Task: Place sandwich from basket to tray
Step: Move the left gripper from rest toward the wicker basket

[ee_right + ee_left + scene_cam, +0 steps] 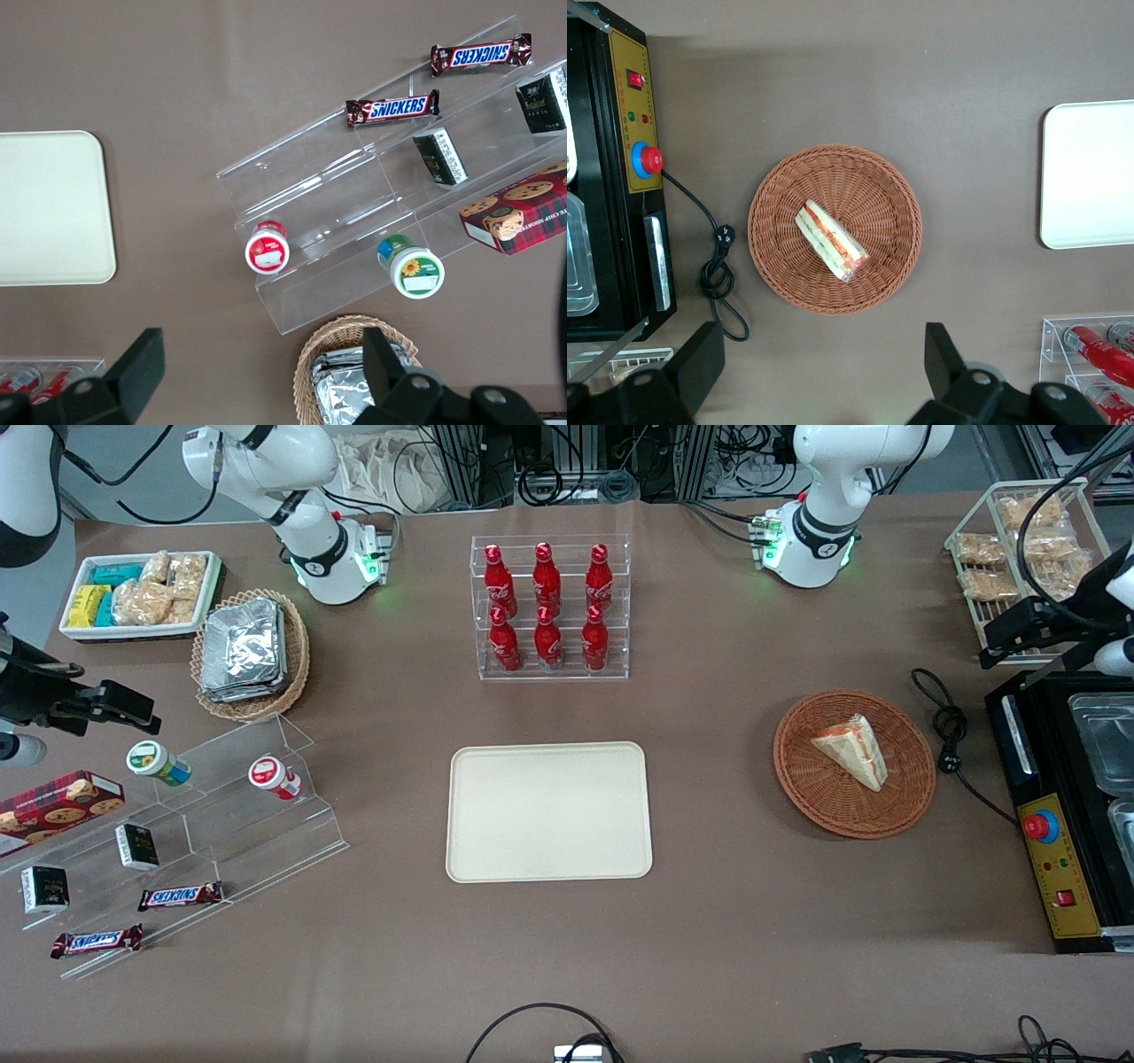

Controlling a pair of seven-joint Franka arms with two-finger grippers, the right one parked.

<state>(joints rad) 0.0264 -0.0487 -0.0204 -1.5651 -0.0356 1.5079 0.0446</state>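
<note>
While the sandwich (832,241) lies in the basket (780,274), the hand (819,372) hovers seemingly well above w/ fingers (700,359) apart.

Gripper (819,372) aloft, fingers wide apart

The front view looks down steeply from high over the table (709,957), taking in nearly all of it. The left wrist view looks straight down from well above the basket (834,229), the gripper (819,372) with its fingers spread wide showing at the frame's edge. The right wrist view looks straight down over the parked arm's end. All three views share the tray (548,812).
</note>
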